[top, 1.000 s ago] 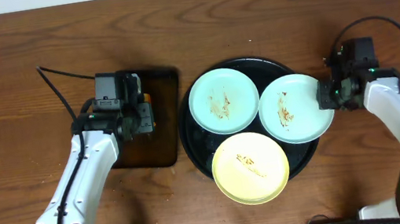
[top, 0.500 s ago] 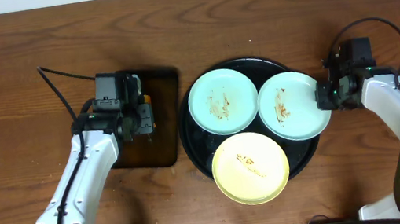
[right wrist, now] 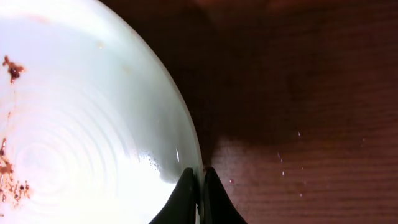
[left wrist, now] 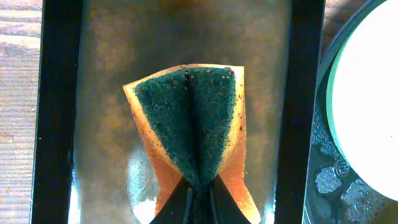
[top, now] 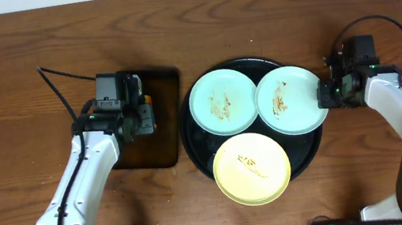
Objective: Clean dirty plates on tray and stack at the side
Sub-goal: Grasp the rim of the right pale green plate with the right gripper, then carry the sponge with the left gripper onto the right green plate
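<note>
Three specked plates sit on the round black tray [top: 194, 147]: a light blue plate [top: 223, 101] at the back left, a white plate [top: 289, 101] at the right, and a pale yellow plate [top: 252, 168] at the front. My right gripper [top: 325, 96] is shut on the white plate's right rim; the rim sits between its fingers [right wrist: 199, 186] in the right wrist view. My left gripper [top: 142, 115] is shut on a green-and-orange sponge [left wrist: 189, 127], folded, over the dark brown rectangular tray [top: 155, 155].
The brown rectangular tray lies left of the black tray, almost touching it. Bare wooden tabletop [top: 377, 6] surrounds both trays. A black cable [top: 53, 83] runs over the left arm.
My right gripper has closed on the white plate's right rim. The left arm has not moved.
</note>
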Tool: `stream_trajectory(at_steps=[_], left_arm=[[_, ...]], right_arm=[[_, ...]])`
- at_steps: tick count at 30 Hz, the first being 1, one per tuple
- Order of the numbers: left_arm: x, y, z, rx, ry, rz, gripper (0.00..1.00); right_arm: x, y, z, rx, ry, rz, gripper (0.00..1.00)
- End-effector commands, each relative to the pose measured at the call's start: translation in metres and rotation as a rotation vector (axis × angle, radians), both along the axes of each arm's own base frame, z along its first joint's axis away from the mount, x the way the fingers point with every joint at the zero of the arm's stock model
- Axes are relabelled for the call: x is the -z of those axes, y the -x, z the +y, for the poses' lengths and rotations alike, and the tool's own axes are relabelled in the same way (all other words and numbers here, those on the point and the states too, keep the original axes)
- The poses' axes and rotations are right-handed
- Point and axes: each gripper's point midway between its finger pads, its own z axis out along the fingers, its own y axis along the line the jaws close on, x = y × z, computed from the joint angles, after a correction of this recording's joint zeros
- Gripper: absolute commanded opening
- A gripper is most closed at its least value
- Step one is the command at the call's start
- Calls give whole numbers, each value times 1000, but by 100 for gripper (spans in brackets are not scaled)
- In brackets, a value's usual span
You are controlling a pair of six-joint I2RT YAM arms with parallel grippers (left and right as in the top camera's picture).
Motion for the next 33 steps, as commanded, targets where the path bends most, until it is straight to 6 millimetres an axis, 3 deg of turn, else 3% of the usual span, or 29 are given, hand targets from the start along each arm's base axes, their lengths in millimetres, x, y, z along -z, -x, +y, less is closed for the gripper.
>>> stream_trajectory(at_steps=[1, 8, 15, 21, 25, 29, 33], left_arm=[[-12, -7, -3, -5, 16, -43, 7], [-17, -10, -3, -5, 19, -68, 7], [-17, -10, -3, -4, 19, -67, 7], [-21, -13, -3, -4, 22, -87, 7], [-40, -20, -7, 3, 44, -161, 7], [-74, -27, -33, 68, 186, -271, 7], [-91, -27, -48, 45, 260, -273, 7]], right_arm=[[10, 14, -3, 2, 15, 63, 1], [6, 31, -1, 0, 7, 117, 1], [-9, 35, -3, 4, 21, 98, 1], [-11, 36, -5, 7, 35, 96, 1], [-11, 35, -5, 7, 35, 92, 1], [-11, 35, -5, 6, 34, 92, 1], [-12, 34, -1, 0, 12, 86, 1]])
